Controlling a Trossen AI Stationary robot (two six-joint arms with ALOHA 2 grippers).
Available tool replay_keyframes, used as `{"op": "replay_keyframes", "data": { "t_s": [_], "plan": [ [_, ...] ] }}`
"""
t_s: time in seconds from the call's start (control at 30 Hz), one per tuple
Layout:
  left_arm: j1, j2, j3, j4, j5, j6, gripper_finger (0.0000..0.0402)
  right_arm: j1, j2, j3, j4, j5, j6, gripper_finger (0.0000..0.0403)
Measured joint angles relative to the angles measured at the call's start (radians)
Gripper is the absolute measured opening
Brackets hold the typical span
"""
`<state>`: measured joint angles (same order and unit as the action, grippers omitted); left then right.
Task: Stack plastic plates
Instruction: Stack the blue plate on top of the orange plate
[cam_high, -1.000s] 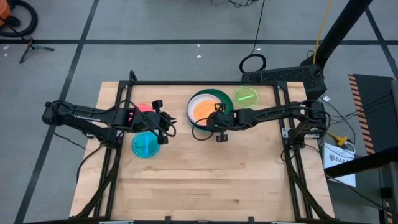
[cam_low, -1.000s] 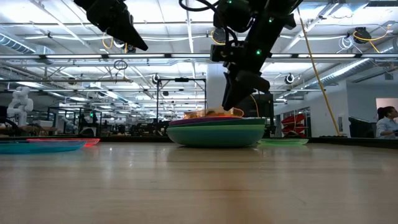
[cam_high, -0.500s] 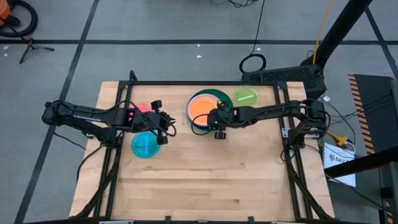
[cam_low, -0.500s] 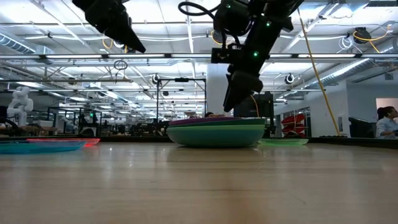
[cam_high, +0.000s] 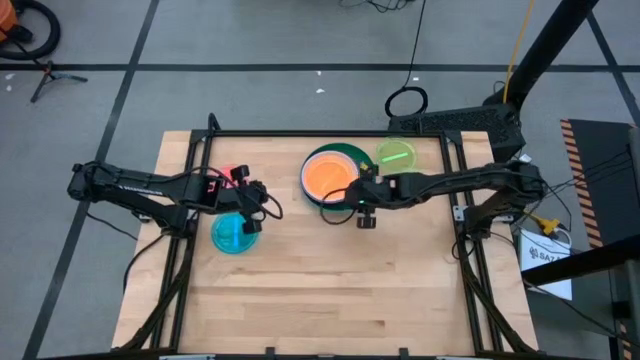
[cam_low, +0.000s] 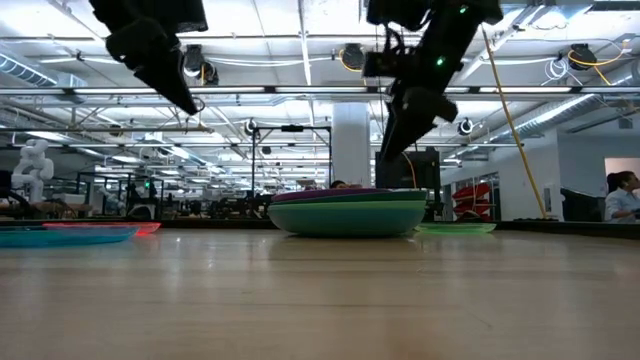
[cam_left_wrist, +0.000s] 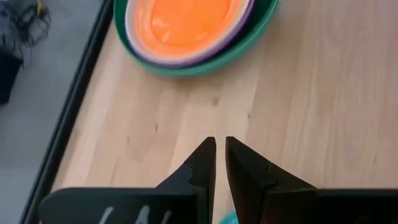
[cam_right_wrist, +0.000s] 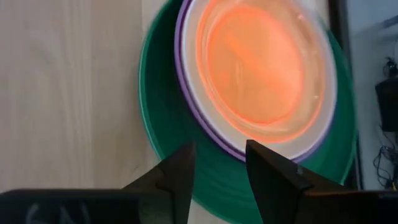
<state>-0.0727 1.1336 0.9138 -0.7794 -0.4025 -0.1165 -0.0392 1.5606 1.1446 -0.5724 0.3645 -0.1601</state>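
A stack of plates (cam_high: 335, 178) stands at the table's far middle, with a dark green plate (cam_right_wrist: 158, 118) at the bottom, purple and white rims above it, and the orange plate (cam_right_wrist: 264, 68) lying flat on top. My right gripper (cam_high: 350, 196) hovers open above the stack's near right rim (cam_low: 388, 150). The lime plate (cam_high: 396, 155) lies flat to the right of the stack. The blue plate (cam_high: 235, 235) and the pink plate (cam_high: 228, 174) lie on the left. My left gripper (cam_high: 262, 204), shut, hangs high between them and the stack (cam_left_wrist: 186, 25).
Black frame rails (cam_high: 300, 133) run along the table's far edge and both sides. Bare wood (cam_high: 330, 290) fills the near half of the table. In the low view the room behind shows a person (cam_low: 622, 195) far off at the right.
The orange plate, a second ago tilted at my right gripper's fingers, now lies flat on the stack. My right gripper has risen and drawn back toward the table's right edge. My left gripper has shifted toward the table's left.
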Motion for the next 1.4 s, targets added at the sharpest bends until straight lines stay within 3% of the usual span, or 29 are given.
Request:
{"op": "replay_keyframes", "data": {
  "t_s": [0.27, 0.47, 0.63, 0.97, 1.23, 1.4],
  "plan": [
    [0.014, 0.0, 0.0, -0.074, 0.144, 0.059, 0.0045, 0.001, -0.226, -0.202, 0.281, 0.001, -0.045, 0.0134],
    [0.102, 0.04, 0.0, -0.093, 0.263, 0.116, 0.0045, -0.029, -0.323, -0.261, 0.423, 0.001, -0.14, 0.0134],
    [0.178, 0.135, 0.0, -0.174, 0.33, 0.175, 0.0044, -0.045, -0.376, -0.261, 0.445, -0.002, -0.159, 0.0134],
    [0.203, 0.295, 0.0, -0.253, 0.439, 0.384, 0.0044, -0.045, -0.404, -0.261, 0.418, -0.006, -0.129, 0.0134],
    [0.203, 0.333, 0.0, -0.24, 0.425, 0.469, 0.0044, -0.048, -0.403, -0.261, 0.422, -0.008, -0.087, 0.0134],
    [0.203, 0.335, -0.023, -0.238, 0.42, 0.494, 0.0052, -0.048, -0.403, -0.281, 0.438, -0.085, -0.084, 0.0134]
  ]
}}
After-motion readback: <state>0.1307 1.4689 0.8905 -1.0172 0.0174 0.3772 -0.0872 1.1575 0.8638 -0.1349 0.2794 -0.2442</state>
